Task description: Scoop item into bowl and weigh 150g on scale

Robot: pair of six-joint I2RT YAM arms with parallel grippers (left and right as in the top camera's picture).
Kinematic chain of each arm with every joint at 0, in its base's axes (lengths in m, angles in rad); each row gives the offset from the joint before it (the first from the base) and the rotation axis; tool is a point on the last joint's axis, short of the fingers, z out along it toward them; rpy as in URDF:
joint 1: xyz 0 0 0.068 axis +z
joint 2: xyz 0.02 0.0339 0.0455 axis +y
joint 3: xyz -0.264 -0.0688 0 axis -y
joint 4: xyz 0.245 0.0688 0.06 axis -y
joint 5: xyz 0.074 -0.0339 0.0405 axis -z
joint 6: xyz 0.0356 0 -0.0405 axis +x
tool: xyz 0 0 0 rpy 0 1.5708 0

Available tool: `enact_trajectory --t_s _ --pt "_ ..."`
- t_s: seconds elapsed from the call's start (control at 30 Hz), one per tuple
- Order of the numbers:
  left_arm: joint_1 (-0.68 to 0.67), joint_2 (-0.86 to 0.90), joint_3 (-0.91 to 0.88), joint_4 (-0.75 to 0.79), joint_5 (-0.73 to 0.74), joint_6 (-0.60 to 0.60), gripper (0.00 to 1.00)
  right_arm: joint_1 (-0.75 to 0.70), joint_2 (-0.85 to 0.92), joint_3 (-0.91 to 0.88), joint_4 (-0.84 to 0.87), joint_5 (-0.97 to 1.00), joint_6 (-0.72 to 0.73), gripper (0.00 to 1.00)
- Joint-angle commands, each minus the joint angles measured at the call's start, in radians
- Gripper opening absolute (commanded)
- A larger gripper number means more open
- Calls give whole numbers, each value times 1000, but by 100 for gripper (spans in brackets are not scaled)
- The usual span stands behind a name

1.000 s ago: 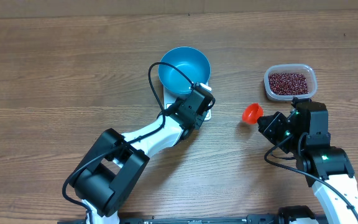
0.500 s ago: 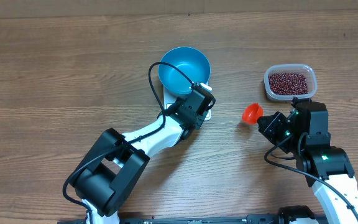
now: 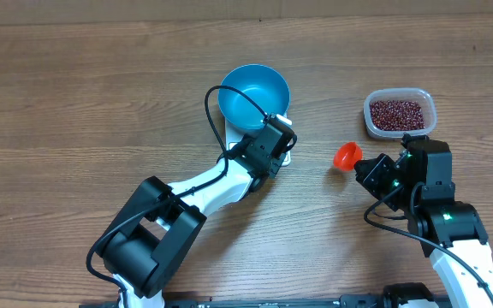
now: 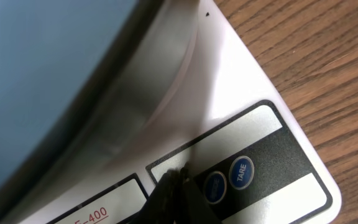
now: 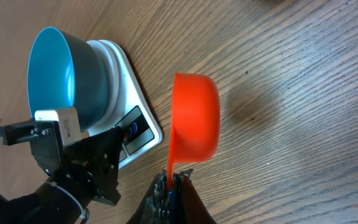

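Observation:
The blue bowl (image 3: 253, 96) sits on the white scale (image 3: 287, 157) and looks empty inside. My left gripper (image 3: 277, 151) is shut with nothing in it. Its tip (image 4: 174, 178) rests on the scale's panel (image 4: 229, 81), just left of two round blue buttons, with the bowl (image 4: 42, 62) right behind. My right gripper (image 3: 366, 166) is shut on the thin handle of an orange scoop (image 3: 346, 155), held well above the table between scale and tub. No beans show in the scoop (image 5: 194, 115). The item, red-brown beans (image 3: 397, 112), fills a clear tub.
The clear plastic tub (image 3: 429, 103) stands at the right, just beyond my right arm. The left arm stretches diagonally from the front edge up to the scale (image 5: 138, 106). Bare wooden table lies to the left and at the back.

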Motion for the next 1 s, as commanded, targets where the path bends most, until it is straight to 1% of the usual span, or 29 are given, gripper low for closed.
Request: enact_trajectory --t_s 0.0,0.43,0.57,0.73,0.87,0.9,0.93,0.97 --pt "-5 43 -8 -30 20 -6 6 4 -11 29 -1 14 -8 4" --pt "-5 33 -7 -42 16 -8 4 4 -11 29 0 17 -8 4" --pt "-5 -15 -7 -84 16 -16 4 4 -11 29 0 29 -8 4" --pt "-6 -119 -7 -178 19 -57 4 4 -11 29 1 36 -7 4" --pt "-6 -204 -7 -258 26 -57 5 4 -11 29 7 36 -8 4" --pt "-6 -227 -7 -279 30 -57 16 4 -11 29 8 36 -8 4" --pt "-6 -256 -7 -309 43 -56 54 4 -11 29 10 37 -8 4" --pt "-6 -277 -7 -330 50 -58 100 4 -11 29 11 36 -8 4"
